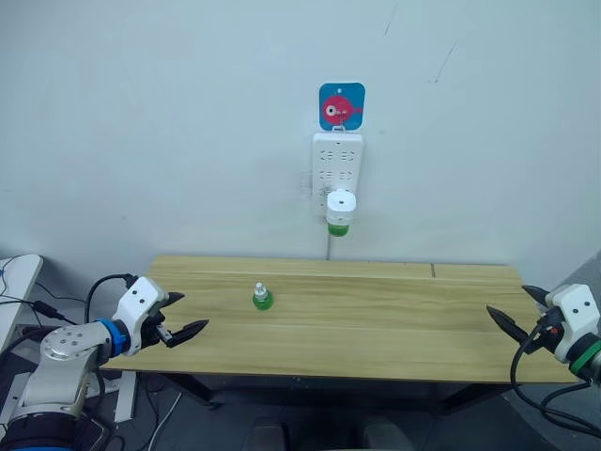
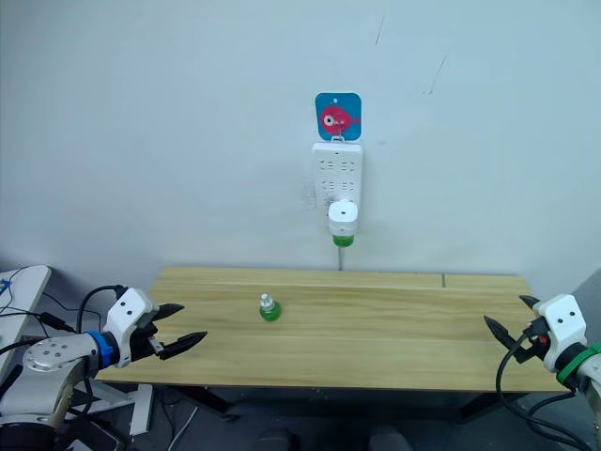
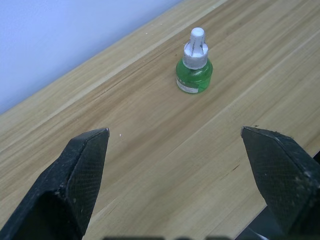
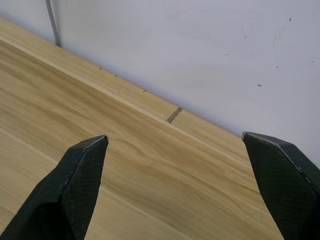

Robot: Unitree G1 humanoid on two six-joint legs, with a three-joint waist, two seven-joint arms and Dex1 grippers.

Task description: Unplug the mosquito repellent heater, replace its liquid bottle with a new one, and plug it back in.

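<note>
Nearest the camera, left gripper [image 1: 184,315] over the table's left end, fingers [image 3: 80,175] spread wide, empty. Right gripper [image 1: 512,308] at the right end, spread just as wide, likewise empty.

Wooden table [image 1: 394,319] across the scene, pushed against a pale wall [image 1: 169,122]. Power strip [image 1: 336,169] mounted upright on that wall above the table's back edge, beneath a blue card with a pink fish [image 1: 341,105], cord dropping behind the table. Heater [image 1: 340,204] plugged into the strip's lower end, green bottle [image 1: 338,227] hanging under it. Spare bottle [image 3: 194,67], green with a white cap, upright on the table left of centre, well apart from both grippers, ahead of the left one.
</note>
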